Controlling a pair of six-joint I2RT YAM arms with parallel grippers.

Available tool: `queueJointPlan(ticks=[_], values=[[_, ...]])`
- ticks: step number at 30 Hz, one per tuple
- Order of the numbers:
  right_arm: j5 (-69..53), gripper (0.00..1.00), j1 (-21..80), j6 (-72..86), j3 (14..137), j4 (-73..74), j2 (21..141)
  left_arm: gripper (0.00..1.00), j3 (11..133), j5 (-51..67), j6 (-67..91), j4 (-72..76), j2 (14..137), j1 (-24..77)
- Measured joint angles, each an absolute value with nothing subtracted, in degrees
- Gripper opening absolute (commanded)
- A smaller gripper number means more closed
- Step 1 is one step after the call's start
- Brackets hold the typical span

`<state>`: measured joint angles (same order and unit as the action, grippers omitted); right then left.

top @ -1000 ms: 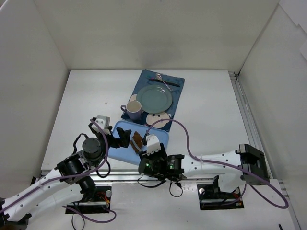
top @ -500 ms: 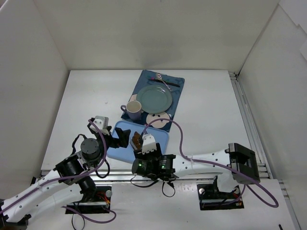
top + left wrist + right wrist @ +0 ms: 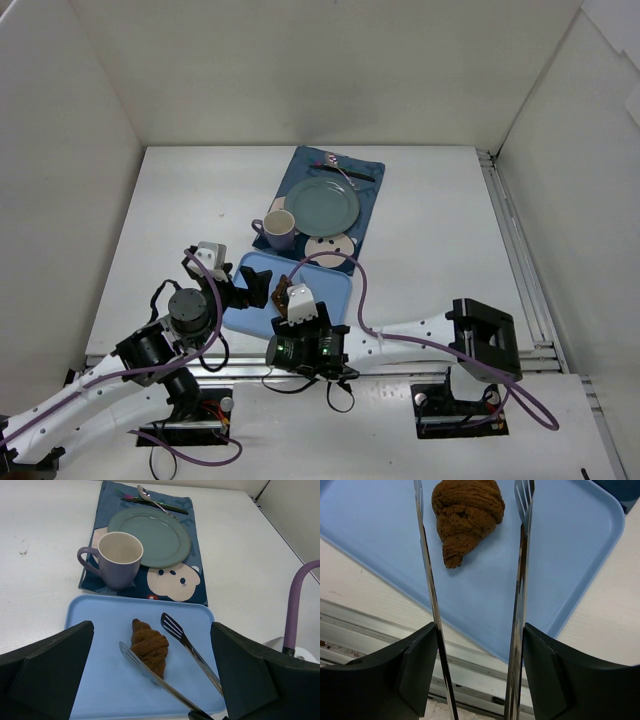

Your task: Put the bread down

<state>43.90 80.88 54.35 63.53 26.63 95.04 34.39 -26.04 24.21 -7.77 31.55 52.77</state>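
Bread [image 3: 149, 645] lies on a blue tray [image 3: 100, 630], near the tray's middle. It is a dark brown, lumpy piece, wider at one end and tapering to a point.

Metal tongs [image 3: 191, 652] reach over the tray's near edge, with one slotted blade on each side of the bread. From the right wrist camera, a strip of blue tray shows between the bread and each blade. The right tool [image 3: 479, 630] carries the tongs: its two dark fingers stand wide apart, with one tong arm running along the inner face of each. The tongs are spread, not squeezed.

The left tool [image 3: 250, 290] hovers at the tray's left near corner. Its fingers are spread wide with nothing between them, and they point across the tray towards the bread.

Beyond the tray, a dark blue mat [image 3: 370, 205] lies on the white counter [image 3: 430, 230], just beside the tray's far edge. On the mat a lilac mug [image 3: 120, 560] stands upright at the near left. A grey-green plate [image 3: 160, 535] sits behind the mug. A white bear face is printed on the mat in front of the plate, and a spoon [image 3: 150, 497] lies along the far edge.
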Motion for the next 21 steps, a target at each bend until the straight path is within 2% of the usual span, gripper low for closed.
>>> queueJointPlan(ticks=[9,13,21], values=[[43.79,0.54,80.60,54.33,64.77,26.46,98.30,0.99,34.41,-26.04,24.21,-7.84,31.59,52.77],[43.46,0.43,80.58,54.33,64.77,26.46,98.30,0.99,34.39,-26.02,24.21,-7.90,31.48,52.77],[43.46,0.41,80.75,54.48,64.34,26.46,97.60,0.99,34.41,-26.48,24.23,-7.90,31.48,52.77]])
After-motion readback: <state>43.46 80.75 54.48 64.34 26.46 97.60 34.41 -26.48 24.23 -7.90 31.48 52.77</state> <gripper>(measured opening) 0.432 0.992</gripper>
